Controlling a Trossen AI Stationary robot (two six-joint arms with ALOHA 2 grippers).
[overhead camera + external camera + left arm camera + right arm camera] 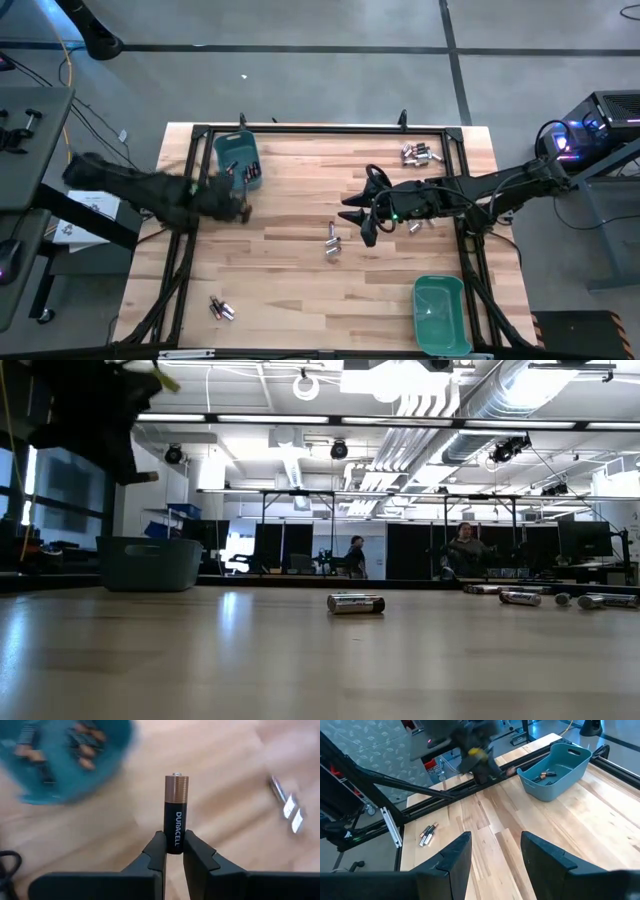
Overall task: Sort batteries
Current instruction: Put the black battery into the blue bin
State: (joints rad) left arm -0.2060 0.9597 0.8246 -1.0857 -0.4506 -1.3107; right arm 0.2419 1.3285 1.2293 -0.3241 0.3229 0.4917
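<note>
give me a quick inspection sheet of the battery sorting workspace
surface: wooden table in a dark frame
job's things: one copper-topped battery gripped upright; loose batteries mid-table, a group at the far right, a few at the near left; dark cells in the left bin; the right bin looks empty
clutter: nothing seen
grippers: left end effector shut on the battery, beside the left bin; right end effector open above mid-table
cables: several on the floor left of the table
surroundings: equipment with lit indicators on the right; people far off in the room
</note>
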